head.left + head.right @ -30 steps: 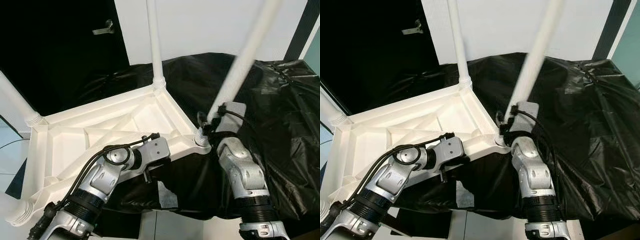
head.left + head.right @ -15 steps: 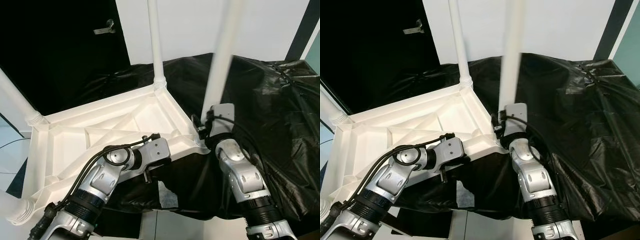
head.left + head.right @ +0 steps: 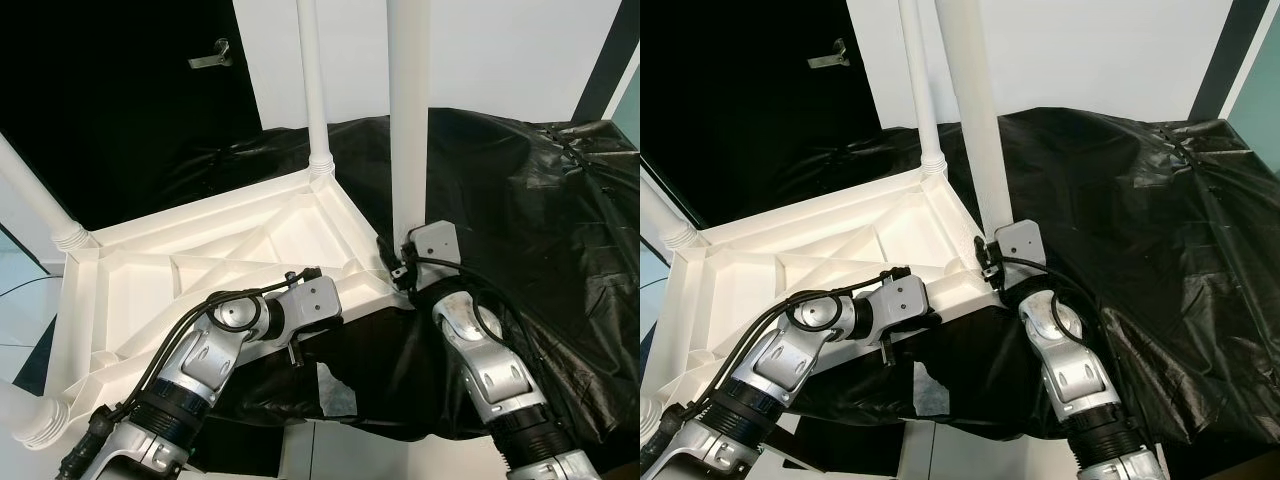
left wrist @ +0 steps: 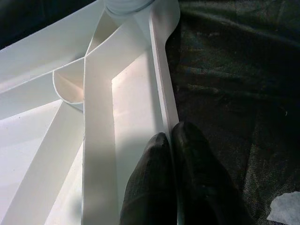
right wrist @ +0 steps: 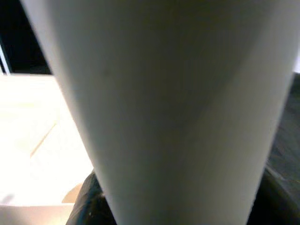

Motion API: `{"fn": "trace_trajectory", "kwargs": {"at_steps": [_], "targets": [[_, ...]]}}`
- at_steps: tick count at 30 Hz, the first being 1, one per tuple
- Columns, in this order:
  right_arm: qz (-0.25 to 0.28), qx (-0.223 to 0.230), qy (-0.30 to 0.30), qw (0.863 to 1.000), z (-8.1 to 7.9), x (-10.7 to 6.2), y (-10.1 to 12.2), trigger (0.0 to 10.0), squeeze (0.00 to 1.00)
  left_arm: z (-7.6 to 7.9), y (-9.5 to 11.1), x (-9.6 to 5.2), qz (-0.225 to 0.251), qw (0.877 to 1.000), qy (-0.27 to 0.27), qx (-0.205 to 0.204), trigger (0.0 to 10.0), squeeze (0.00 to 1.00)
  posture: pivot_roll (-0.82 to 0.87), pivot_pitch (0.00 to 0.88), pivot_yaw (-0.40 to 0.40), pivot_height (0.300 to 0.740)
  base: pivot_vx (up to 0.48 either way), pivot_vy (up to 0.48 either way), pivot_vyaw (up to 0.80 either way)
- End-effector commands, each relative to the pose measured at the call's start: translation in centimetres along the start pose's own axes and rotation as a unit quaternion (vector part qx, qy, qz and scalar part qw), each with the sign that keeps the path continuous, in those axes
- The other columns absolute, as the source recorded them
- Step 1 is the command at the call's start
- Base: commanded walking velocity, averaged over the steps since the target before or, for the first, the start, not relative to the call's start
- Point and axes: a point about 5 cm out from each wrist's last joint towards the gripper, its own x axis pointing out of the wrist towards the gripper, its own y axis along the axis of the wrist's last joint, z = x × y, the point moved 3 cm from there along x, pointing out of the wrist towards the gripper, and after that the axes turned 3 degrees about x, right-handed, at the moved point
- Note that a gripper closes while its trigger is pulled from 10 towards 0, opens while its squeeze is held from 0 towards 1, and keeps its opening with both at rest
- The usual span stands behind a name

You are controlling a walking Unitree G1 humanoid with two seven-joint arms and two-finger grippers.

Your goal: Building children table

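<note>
a thick white table leg (image 5: 178, 108) stands right up against the lens, running from the upper edge down to the lower edge and narrowing slightly as it goes, its surface smooth, softly blurred and shaded grey toward one side. at its base, the dark fingers (image 5: 86, 201) of the right gripper (image 5: 180, 208) show on either side of it, pressed close to the leg. beside the leg a bright, washed-out white plastic surface (image 5: 37, 150) spreads out, with a faint tan line across it. behind that, a dark background (image 5: 18, 42) fills the corner, and black sheeting (image 5: 286, 140) lies along the opposite edge.
</note>
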Motion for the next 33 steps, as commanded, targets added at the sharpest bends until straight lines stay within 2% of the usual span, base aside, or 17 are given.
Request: {"fn": "trace_trajectory", "kwargs": {"at_steps": [1, 3, 6, 11, 16, 18, 19, 21, 23, 25, 26, 29, 32, 33], "targets": [[-0.074, 0.07, 0.011, 0.995, -0.5, -1.3, -3.9, 10.0, 0.0, -2.8, -1.7, -1.6, -0.047, 0.993, 0.105, 0.001, 10.0, 0.0, 0.01, 0.0, 0.094, 0.74, 0.0, 0.0, 0.0], [-0.078, 0.115, 0.0, 0.99, 0.0, -1.3, -4.2, 10.0, 0.0, -2.9, -1.7, -1.6, -0.047, 0.993, 0.105, 0.002, 10.0, 0.0, 0.01, 0.0, 0.096, 0.74, 0.0, 0.0, 0.0], [-0.091, 0.135, 0.006, 0.987, 0.2, -1.3, -4.5, 10.0, 0.0, -2.9, -1.6, -1.6, -0.047, 0.993, 0.104, 0.003, 10.0, 0.0, 0.01, 0.0, 0.1, 0.74, 0.0, 0.0, 0.0], [-0.105, 0.143, 0.021, 0.984, 0.2, -1.3, -4.8, 10.0, 0.0, -2.9, -1.7, -1.6, -0.047, 0.994, 0.103, 0.003, 10.0, 0.0, 0.01, 0.0, 0.102, 0.74, 0.0, 0.0, 0.0], [-0.119, 0.13, 0.046, 0.983, 0.3, -1.1, -5.0, 10.0, 0.0, -2.9, -1.6, -1.6, -0.047, 0.994, 0.102, 0.004, 10.0, 0.0, 0.01, 0.0, 0.102, 0.74, 0.0, 0.0, 0.0], [-0.121, 0.095, 0.076, 0.985, 0.5, -1.1, -4.9, 10.0, 0.0, -2.9, -1.6, -1.6, -0.047, 0.994, 0.103, 0.004, 10.0, 0.0, 0.01, 0.0, 0.103, 0.74, 0.0, 0.0, 0.0], [-0.121, 0.095, 0.076, 0.985, 0.5, -1.1, -4.9, 10.0, 0.0, -2.9, -1.6, -1.6, -0.047, 0.994, 0.103, 0.004, 10.0, 0.0, 0.01, 0.0, 0.103, 0.74, 0.0, 0.0, 0.0], [-0.117, 0.062, 0.125, 0.983, 0.6, -1.3, -4.9, 10.0, 0.0, -2.9, -1.6, -1.6, -0.046, 0.994, 0.102, 0.005, 10.0, 0.0, 0.01, 0.0, 0.109, 0.74, 0.0, 0.0, 0.0], [-0.116, 0.053, 0.141, 0.982, 0.7, -1.4, -4.9, 10.0, 0.0, -2.9, -1.6, -1.6, -0.046, 0.994, 0.102, 0.005, 10.0, 0.0, 0.01, 0.0, 0.109, 0.74, 0.0, 0.0, 0.0], [-0.118, 0.042, 0.18, 0.976, 1.2, -1.6, -5.1, 10.0, 0.0, -3.1, -1.6, -1.7, -0.046, 0.994, 0.102, 0.006, 10.0, 0.0, 0.01, 0.0, 0.113, 0.74, 0.0, 0.0, 0.0], [-0.118, 0.042, 0.18, 0.976, 1.2, -1.6, -5.1, 10.0, 0.0, -3.1, -1.6, -1.7, -0.046, 0.994, 0.102, 0.006, 10.0, 0.0, 0.01, 0.0, 0.113, 0.74, 0.0, 0.0, 0.0], [-0.12, 0.05, 0.232, 0.964, 1.8, -1.9, -5.1, 10.0, 0.0, -3.2, -1.6, -1.7, -0.047, 0.994, 0.103, 0.008, 10.0, 0.0, 0.01, 0.0, 0.113, 0.74, 0.0, 0.0, 0.0], [-0.122, 0.052, 0.227, 0.965, 2.4, -1.7, -5.1, 10.0, 0.0, -3.3, -1.5, -1.7, -0.046, 0.993, 0.104, 0.009, 10.0, 0.0, 0.01, 0.0, 0.11, 0.74, 0.0, 0.0, 0.0], [-0.121, 0.067, 0.216, 0.966, 2.5, -1.5, -5.0, 10.0, 0.0, -3.3, -1.5, -1.7, -0.046, 0.993, 0.105, 0.008, 10.0, 0.0, 0.02, 0.0, 0.106, 0.74, 0.0, 0.0, 0.0]]}}
